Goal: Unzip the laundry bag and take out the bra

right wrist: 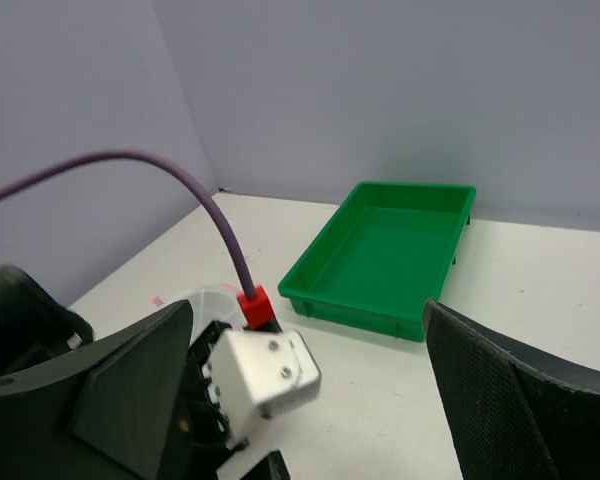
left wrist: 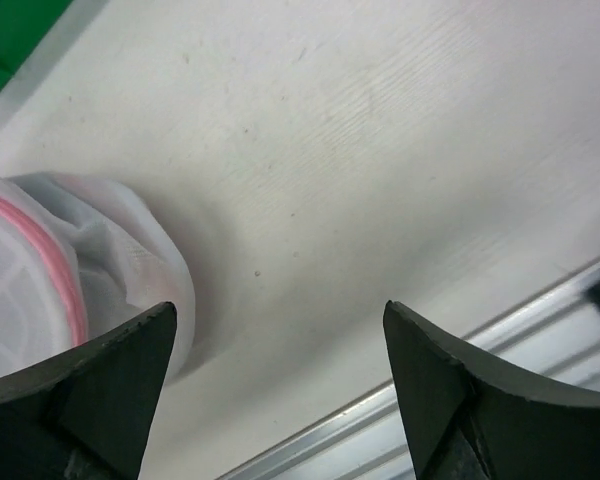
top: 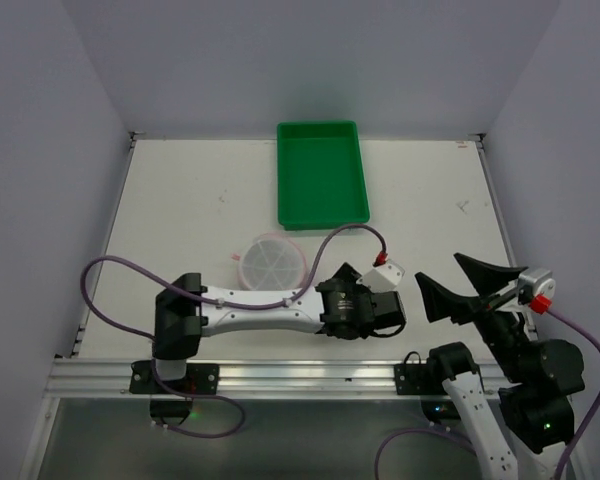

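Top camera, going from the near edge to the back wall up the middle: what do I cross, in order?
Metal rail → left arm → laundry bag → green tray.

The left arm (top: 260,300) lies low, stretched rightward from its base along the near edge, with the left gripper (left wrist: 280,312) spread wide and empty, while the right arm (top: 525,385) folds up near its base, the right gripper (top: 438,268) raised, gaping wide, holding nothing.
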Motion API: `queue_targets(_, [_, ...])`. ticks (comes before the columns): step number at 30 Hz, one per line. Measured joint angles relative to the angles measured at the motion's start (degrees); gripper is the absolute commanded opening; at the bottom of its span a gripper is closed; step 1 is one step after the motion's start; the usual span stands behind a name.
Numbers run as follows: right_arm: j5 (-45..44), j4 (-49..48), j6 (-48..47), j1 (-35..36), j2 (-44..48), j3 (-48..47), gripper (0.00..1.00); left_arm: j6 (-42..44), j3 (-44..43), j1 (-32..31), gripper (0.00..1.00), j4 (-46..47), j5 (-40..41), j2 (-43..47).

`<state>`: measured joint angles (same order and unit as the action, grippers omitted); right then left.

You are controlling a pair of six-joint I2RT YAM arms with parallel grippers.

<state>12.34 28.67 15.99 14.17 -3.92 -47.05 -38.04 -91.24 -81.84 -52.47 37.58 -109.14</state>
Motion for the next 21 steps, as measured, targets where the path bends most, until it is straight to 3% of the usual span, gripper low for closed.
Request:
queue_targets(5, [0.7,0.9,-0.4,0.0,0.0,-1.1,0.99,8.0,-1.4,4.7,0.91,3.4,-7.6,10.9])
queue_targets(10, [2.4,1.4,-0.5,0.0,-0.2,-1.2,0.99,17.5,0.3,22.6,0.95,6.2,-16.7,19.9])
queue_targets(15, [5.7,1.5,-0.5,0.0,-1.3,-1.2,0.99,27.2,1.8,38.0,0.91,6.6,-26.7,21.0])
queue_targets(21, [9.6,1.8,-0.4,0.0,-3.8,-1.1,0.99,37.4,1.9,47.8,0.84,6.1,-38.4,17.5])
